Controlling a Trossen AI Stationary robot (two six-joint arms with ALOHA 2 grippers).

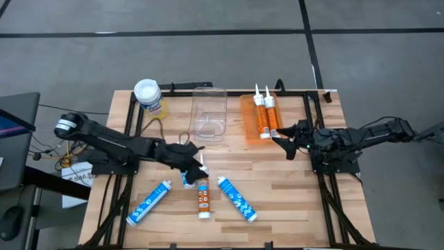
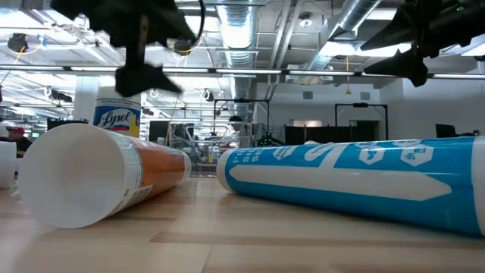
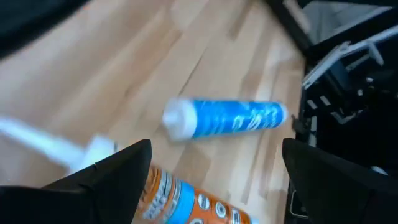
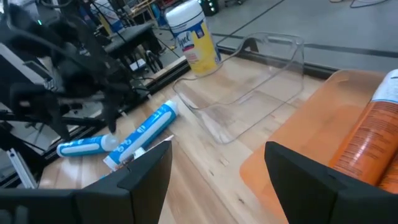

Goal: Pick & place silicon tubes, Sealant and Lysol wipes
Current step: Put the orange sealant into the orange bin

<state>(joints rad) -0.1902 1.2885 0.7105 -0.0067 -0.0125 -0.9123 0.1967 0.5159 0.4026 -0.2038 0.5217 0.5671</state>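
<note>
My left gripper [image 1: 194, 167] is open above the table's middle. In the left wrist view its fingers [image 3: 214, 149] stand over the nozzle end of an orange tube [image 3: 193, 204], with a blue tube [image 3: 224, 118] beyond. On the table's near part lie a blue tube [image 1: 149, 202], the orange tube [image 1: 202, 197] and another blue tube [image 1: 236, 198], each on its side. A fourth, blue piece [image 1: 188, 180] shows under the left gripper. The Lysol wipes [image 1: 148, 96] stand upright at the far left. My right gripper [image 1: 283, 140] is open and empty beside the orange tray [image 1: 250, 128].
A clear plastic bin [image 1: 209, 113] stands at the table's far middle. The orange tray holds two orange tubes [image 1: 264, 114] lying side by side. Black frame rails [image 1: 132, 118] run along the table's left, right and far edges. Bare wood lies between the grippers.
</note>
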